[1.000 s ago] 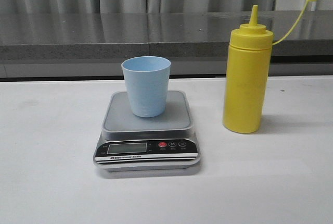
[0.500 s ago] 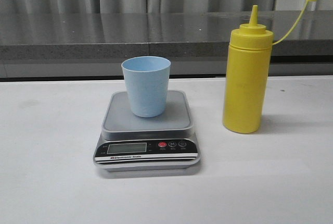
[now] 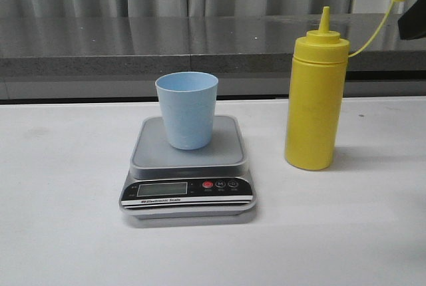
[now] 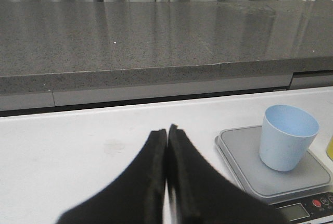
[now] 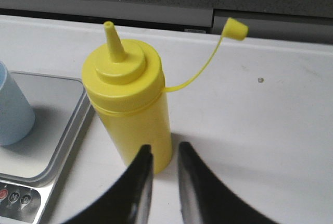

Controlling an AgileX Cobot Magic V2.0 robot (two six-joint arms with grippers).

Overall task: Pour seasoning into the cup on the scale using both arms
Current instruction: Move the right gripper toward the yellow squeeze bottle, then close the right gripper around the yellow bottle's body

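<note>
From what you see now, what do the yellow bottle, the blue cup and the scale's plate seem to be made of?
Bottle: likely soft opaque plastic, matte with a faint sheen, one-piece nozzle.
Cup: likely hard plastic, matte, thin even rim.
Scale plate: smooth grey, dull; plastic or coated metal, I cannot tell.

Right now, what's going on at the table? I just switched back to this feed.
Nothing is being held yet. The light-blue cup stands upright on the scale, and the yellow seasoning bottle stands on the table to its right, its cap off the nozzle and dangling on its tether. The right hand hangs up to the right of the bottle, fingers slightly apart, not touching it. The left hand is shut and empty, off to the left of the scale. No pouring has begun.
</note>
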